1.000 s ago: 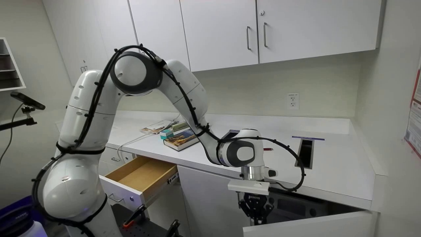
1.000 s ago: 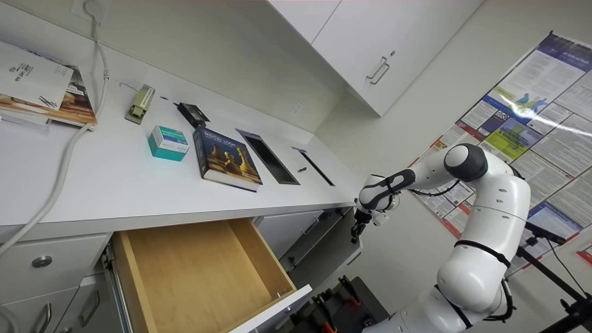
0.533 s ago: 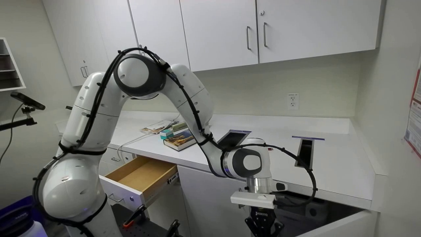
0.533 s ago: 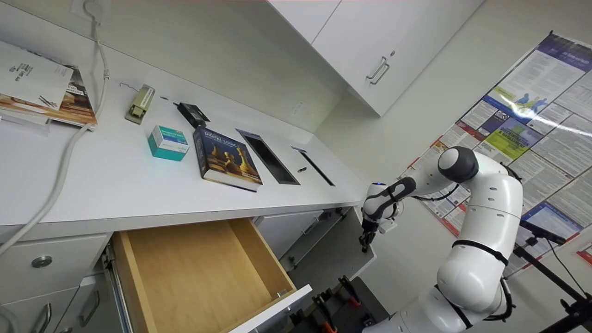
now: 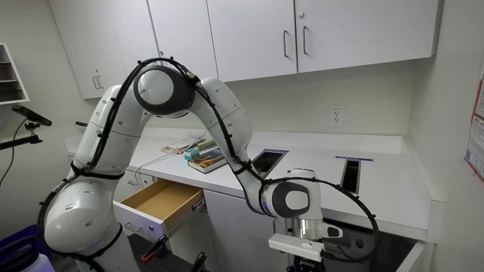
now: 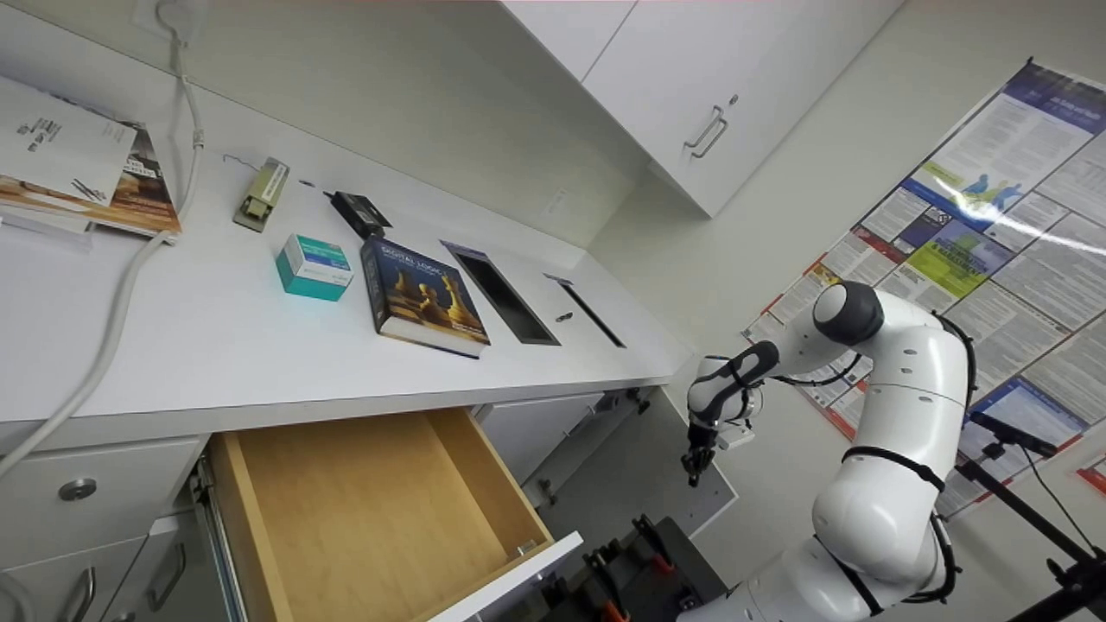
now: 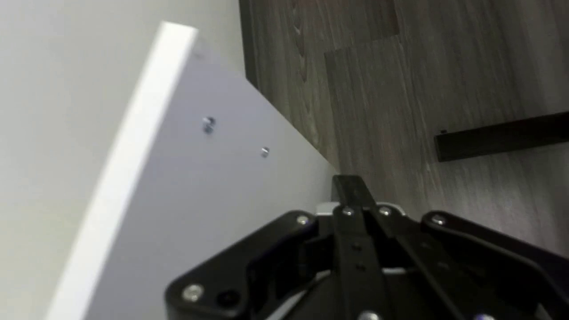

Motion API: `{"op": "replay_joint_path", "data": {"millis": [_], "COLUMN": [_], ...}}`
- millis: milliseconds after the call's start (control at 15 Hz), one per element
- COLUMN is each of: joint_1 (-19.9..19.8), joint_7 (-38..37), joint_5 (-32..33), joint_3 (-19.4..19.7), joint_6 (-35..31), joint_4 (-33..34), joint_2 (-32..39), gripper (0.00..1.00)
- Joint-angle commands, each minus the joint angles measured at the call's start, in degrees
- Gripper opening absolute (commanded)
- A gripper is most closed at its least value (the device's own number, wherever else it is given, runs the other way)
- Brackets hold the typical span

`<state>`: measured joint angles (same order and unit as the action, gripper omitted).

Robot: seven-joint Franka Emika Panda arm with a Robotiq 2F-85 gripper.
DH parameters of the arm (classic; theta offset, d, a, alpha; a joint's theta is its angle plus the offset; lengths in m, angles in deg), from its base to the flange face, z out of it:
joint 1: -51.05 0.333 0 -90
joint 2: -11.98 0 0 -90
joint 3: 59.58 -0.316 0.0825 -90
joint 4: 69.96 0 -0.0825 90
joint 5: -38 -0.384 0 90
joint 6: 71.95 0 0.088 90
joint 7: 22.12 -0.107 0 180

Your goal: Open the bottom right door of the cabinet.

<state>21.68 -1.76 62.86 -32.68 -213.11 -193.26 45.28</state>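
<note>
Well, in an exterior view the bottom right door [image 6: 635, 479] stands swung outward from the cabinet [image 6: 233, 363], its inner face showing, and the black gripper [image 6: 694, 471] hangs in front of that face, though I can't tell whether they touch. Nearer, a drawer [image 6: 371, 510] with a light wood inside is pulled out, and a thick book [image 6: 428, 298] and a small teal-and-white box [image 6: 314, 269] lie on the cabinet top. In an exterior view the arm [image 5: 227, 109] arches down below the wall cupboards [image 5: 253, 37]; the gripper runs out of sight at the bottom, and the door's top edge shows at the lower right, beside a dark opening [image 5: 395, 241]. In the wrist view the two fingers [image 7: 351, 191] are together, alongside the door's inside, which carries small metal fittings [image 7: 265, 152]; past them lie a wood-look floor [image 7: 369, 89] and a dark bar [image 7: 502, 135].
</note>
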Motion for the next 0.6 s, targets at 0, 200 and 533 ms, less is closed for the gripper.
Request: {"op": "replay_joint_path", "data": {"millis": [0,200,533], "joint_1": [-5.3,-8.4,-13.0], "joint_7": [7.9,12.4,25.7], "joint_5": [-8.9,-16.0,-31.8], "joint_3": [-7.0,-10.8,-16.0], "joint_6": [-0.1,-2.4,-2.2], "joint_4": [-2.5,-5.2,-8.7], "joint_2": [-6.1,-11.4,-20.3], "gripper": [0.0,0.0,0.0]}}
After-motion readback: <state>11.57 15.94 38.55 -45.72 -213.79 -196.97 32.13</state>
